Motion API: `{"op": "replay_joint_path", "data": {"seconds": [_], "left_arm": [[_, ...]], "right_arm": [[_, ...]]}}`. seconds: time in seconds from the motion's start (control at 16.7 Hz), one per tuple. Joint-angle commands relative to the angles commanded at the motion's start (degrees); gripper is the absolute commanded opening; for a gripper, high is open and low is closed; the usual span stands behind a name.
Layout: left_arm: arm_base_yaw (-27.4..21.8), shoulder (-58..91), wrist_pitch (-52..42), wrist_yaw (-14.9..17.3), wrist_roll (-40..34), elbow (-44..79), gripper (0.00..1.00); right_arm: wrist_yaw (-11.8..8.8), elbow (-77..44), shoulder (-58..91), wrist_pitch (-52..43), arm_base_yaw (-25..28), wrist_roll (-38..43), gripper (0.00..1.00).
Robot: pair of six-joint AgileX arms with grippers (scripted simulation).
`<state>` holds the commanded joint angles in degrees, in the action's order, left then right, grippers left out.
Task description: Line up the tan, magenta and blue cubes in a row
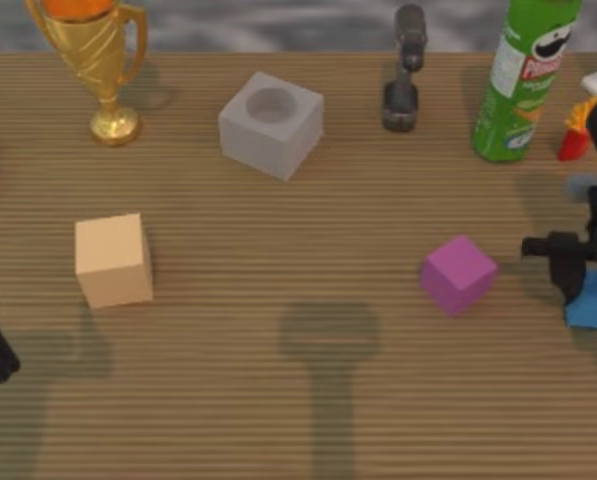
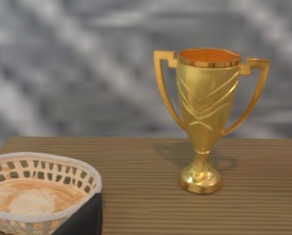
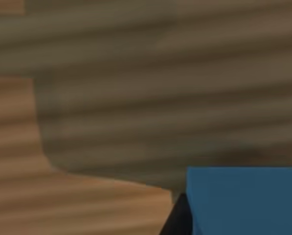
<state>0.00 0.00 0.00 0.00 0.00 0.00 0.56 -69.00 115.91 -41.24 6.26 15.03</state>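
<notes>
My right gripper [image 1: 590, 285] is at the blue cube [image 1: 594, 302], right of the magenta cube [image 1: 459, 273]; its opening I cannot tell, nor whether it holds the cube; the cube looks light, rigid, best pinched across flat opposite faces.

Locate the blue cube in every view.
Top view: blue cube at the table's right edge, partly under the right claw.
Left wrist view: not in it.
Right wrist view: blue cube fills the lower corner.
Shared landmark: the ribbed wooden table.
</notes>
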Motion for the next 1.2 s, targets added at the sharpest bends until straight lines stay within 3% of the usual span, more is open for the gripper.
{"op": "replay_joint_path", "data": {"seconds": [0.36, 0.72, 0.9, 1.2], "left_arm": [[0.00, 0.00, 0.00, 0.00, 0.00, 0.00, 1.00], [0.00, 0.00, 0.00, 0.00, 0.00, 0.00, 1.00], [0.00, 0.00, 0.00, 0.00, 0.00, 0.00, 1.00], [0.00, 0.00, 0.00, 0.00, 0.00, 0.00, 1.00]], "right_arm": [[-0.02, -5.65, -5.69, -11.62, 0.35, -0.13, 0.00], [-0.03, -6.03, -5.97, -12.29, 0.98, 0.62, 0.00], [0.05, -6.60, -6.05, -13.20, 6.44, 4.91, 0.00], [0.26, -7.26, -6.98, -15.35, 22.15, 16.10, 0.00]]}}
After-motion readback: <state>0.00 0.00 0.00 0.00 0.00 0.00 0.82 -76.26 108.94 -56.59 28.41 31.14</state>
